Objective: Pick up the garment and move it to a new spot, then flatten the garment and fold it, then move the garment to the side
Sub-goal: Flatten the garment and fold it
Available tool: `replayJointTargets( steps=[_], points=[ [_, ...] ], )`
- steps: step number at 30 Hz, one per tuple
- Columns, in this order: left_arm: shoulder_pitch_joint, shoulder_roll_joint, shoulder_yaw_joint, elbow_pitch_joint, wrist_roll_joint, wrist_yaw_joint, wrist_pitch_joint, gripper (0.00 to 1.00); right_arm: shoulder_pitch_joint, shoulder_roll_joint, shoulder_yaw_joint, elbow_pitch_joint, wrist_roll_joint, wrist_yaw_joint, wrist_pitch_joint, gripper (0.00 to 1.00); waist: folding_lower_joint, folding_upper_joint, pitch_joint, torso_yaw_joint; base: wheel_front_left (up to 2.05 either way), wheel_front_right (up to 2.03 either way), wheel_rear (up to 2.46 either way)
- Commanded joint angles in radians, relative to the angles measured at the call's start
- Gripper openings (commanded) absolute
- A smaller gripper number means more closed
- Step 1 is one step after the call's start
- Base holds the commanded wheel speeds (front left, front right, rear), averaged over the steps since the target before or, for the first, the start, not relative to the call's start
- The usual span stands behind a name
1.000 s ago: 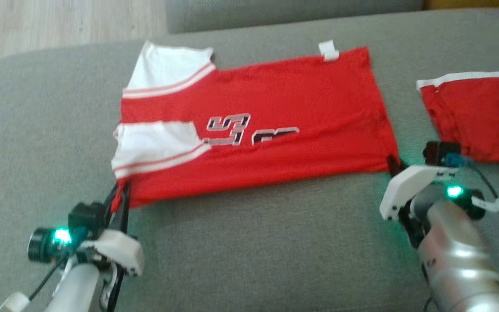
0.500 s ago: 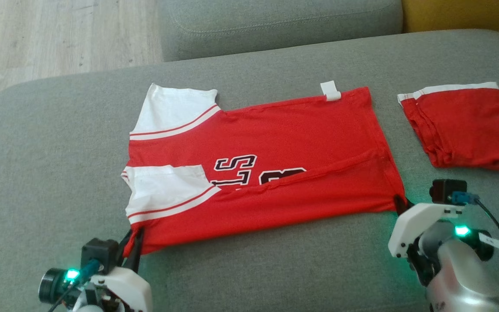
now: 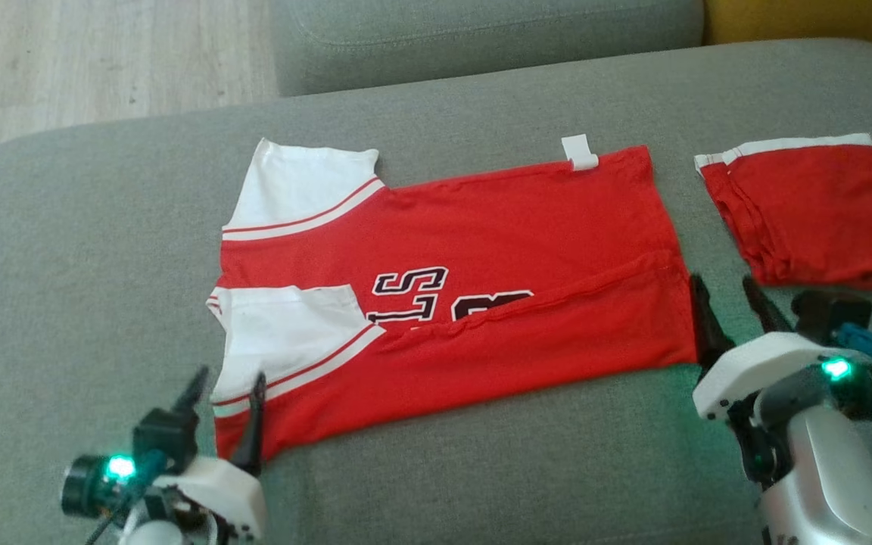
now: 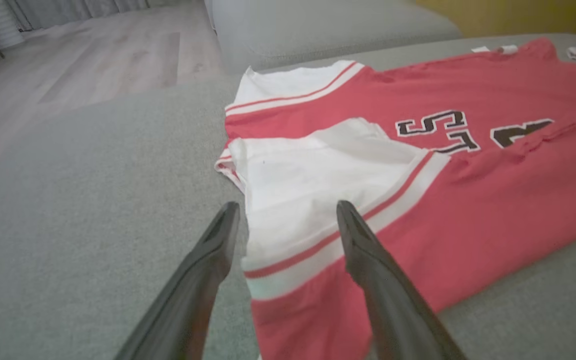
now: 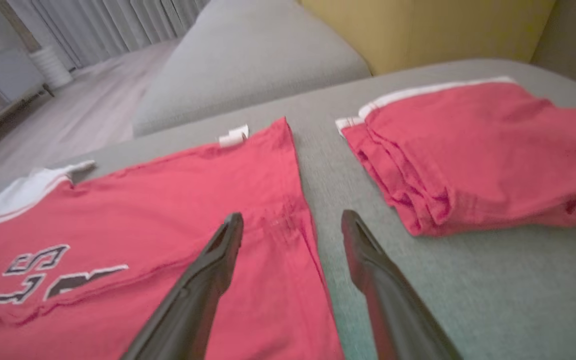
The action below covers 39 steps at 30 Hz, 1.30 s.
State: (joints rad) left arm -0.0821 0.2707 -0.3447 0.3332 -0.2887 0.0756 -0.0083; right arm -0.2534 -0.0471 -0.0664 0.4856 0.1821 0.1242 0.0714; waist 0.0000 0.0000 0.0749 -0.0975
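- Grey sofa cushion (image 3: 88, 227) carries everything, with pale wooden floor (image 3: 103, 53) behind it at the far left.
- Closest to me, the left end effector (image 3: 229, 375) has just let go. Half a second ago its fingers were pinched on the near left corner of the garment (image 3: 481, 227). Now they stand wide apart and hold nothing, one finger over the white sleeve (image 3: 284, 333) and the other over bare cushion.
- At the near right corner the right end effector (image 3: 722, 281) did the same. Its fingers are spread and empty, one over the hem and one over the cushion just beside it.
- Between them lies the garment, a red jersey with white sleeves, stretched long-ways across the middle of the cushion.
- Its near long edge is turned up over the body. This flap (image 3: 542, 333) hides the lower part of the black lettering (image 3: 413, 291).
- At the far edge a small white tag (image 3: 580, 151) sticks out.
- Further right, apart from the jersey, rests a second red piece (image 3: 814, 212), already folded.
- To my judgement, the first lengthwise fold is now laid and released, so the folding is under way but not complete.
- Probably the far edge needs the same turn and then a fold across, before the garment can go to the side.
- Such light cloth may shift or open again when it is grasped anew.
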Motion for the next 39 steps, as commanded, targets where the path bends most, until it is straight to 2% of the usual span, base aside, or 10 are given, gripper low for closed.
replayJointTargets(
  steps=[1, 6, 9, 11, 16, 20, 23, 28, 33, 39],
  points=[
    [-0.076, 0.014, 0.059, -0.050, 0.004, 0.014, -0.054, 1.00, -0.012, -0.003, 0.041, -0.071, 0.024, 0.007, -0.048, 1.00, 0.0000, 0.0000, 0.011, -0.006, 0.00, 0.00, 0.00],
    [-0.137, -0.014, 0.095, -0.096, -0.042, -0.010, -0.172, 1.00, -0.004, -0.003, 0.089, -0.143, 0.060, 0.007, -0.144, 1.00, 0.0000, 0.0000, 0.049, -0.021, 0.00, 0.00, 0.00],
    [-0.185, -0.007, 0.109, -0.113, -0.050, -0.024, -0.192, 1.00, -0.011, -0.003, 0.099, -0.162, 0.074, 0.007, -0.176, 1.00, 0.0000, 0.0000, 0.073, -0.029, 0.00, 0.00, 0.00],
    [-0.250, 0.013, 0.112, -0.124, -0.049, -0.049, -0.191, 1.00, -0.022, -0.003, 0.105, -0.177, 0.085, 0.007, -0.198, 1.00, 0.0000, 0.0000, 0.104, -0.036, 0.00, 0.00, 0.00],
    [-0.515, 0.120, 0.085, -0.079, -0.035, -0.155, -0.052, 1.00, -0.059, -0.003, 0.130, -0.210, 0.099, 0.007, -0.244, 1.00, 0.0000, 0.0000, 0.212, -0.069, 0.00, 0.00, 0.00],
    [-0.668, 0.189, 0.026, 0.046, -0.057, -0.197, 0.098, 1.00, -0.083, -0.003, 0.155, -0.216, 0.116, 0.007, -0.265, 1.00, 0.0000, 0.0000, 0.276, -0.103, 0.00, 0.00, 0.00],
    [-0.758, 0.229, -0.030, 0.157, -0.088, -0.205, 0.186, 1.00, -0.099, -0.003, 0.182, -0.216, 0.131, 0.007, -0.278, 1.00, 0.0000, 0.0000, 0.316, -0.133, 0.00, 0.00, 0.00],
    [-0.868, 0.285, -0.131, 0.300, -0.167, -0.206, 0.254, 1.00, -0.122, -0.003, 0.213, -0.217, 0.145, 0.007, -0.296, 1.00, 0.0000, 0.0000, 0.365, -0.178, 0.00, 0.00, 0.00],
    [-0.945, 0.330, -0.183, 0.417, -0.213, -0.206, 0.270, 1.00, -0.128, -0.003, 0.227, -0.214, 0.163, 0.007, -0.312, 1.00, 0.0000, 0.0000, 0.397, -0.210, 0.00, 0.00, 0.00],
    [-0.998, 0.351, -0.235, 0.506, -0.251, -0.206, 0.270, 1.00, -0.131, -0.003, 0.264, -0.204, 0.183, 0.007, -0.324, 1.00, 0.0000, 0.0000, 0.418, -0.235, 0.00, 0.00, 0.00]
  ],
)
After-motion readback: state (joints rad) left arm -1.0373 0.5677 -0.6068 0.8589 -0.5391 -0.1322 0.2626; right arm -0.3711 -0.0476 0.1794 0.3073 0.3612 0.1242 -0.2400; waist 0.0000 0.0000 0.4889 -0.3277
